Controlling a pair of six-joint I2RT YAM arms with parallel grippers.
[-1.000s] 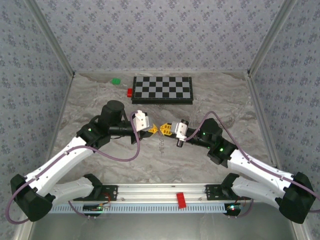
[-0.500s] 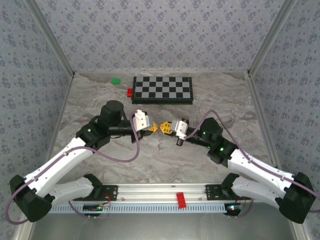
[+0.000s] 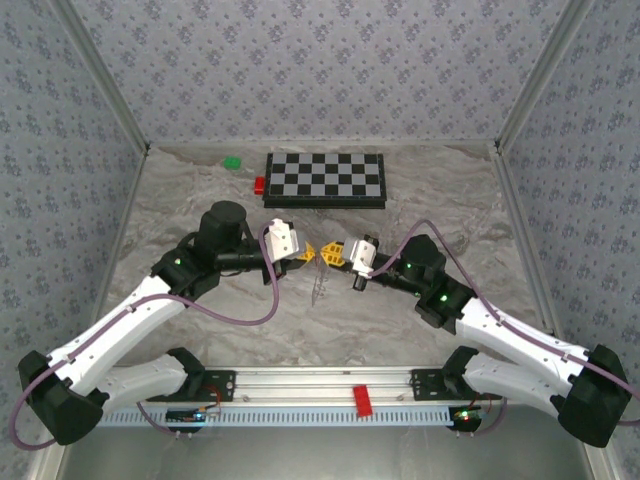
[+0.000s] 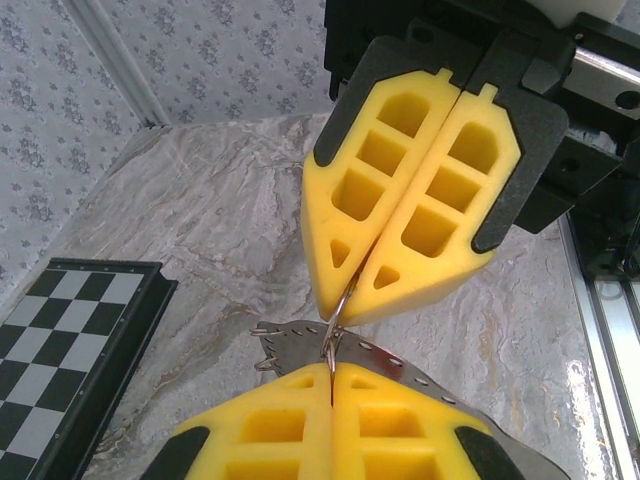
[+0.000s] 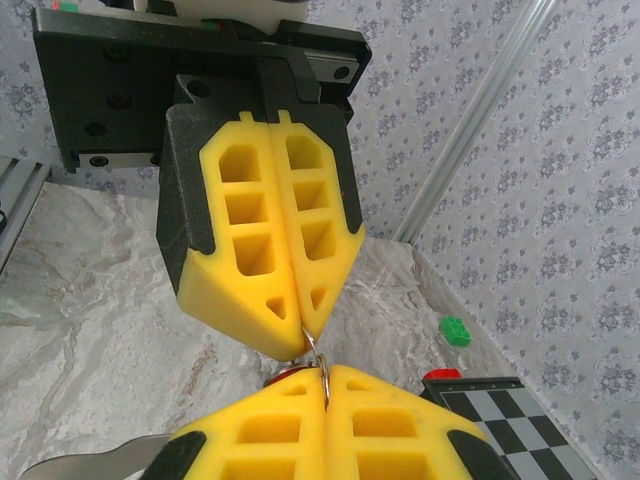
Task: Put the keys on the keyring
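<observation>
the key [image 5: 287, 372], a tiny red tag, sits right at the meeting tips and touches the thin wire there. whether it is already threaded i cannot tell. the keyring [image 4: 400, 360], a floppy grey loop, hangs from that same point over the middle of the table [image 3: 380, 330], on the near side of the board [image 3: 325, 178].

over the last second the left tip drifts a little toward the far side, the right tip hardly at all, and the jaws do not open. i read this as small alignment work in mid-air, with the threading under way and not done.

the left gripper [image 3: 308, 253] is pressed together on the wire of the keyring. the right gripper [image 3: 333, 251] pinches the same wire from the other side, tip to tip.

counts:
- one key
- one keyring
- two grippers
- one board, at the far side
- one green block [image 3: 232, 161], off its far left corner
- one red block [image 3: 259, 184], just beside its left edge
- one red piece [image 3: 362, 399], on the near rail
</observation>
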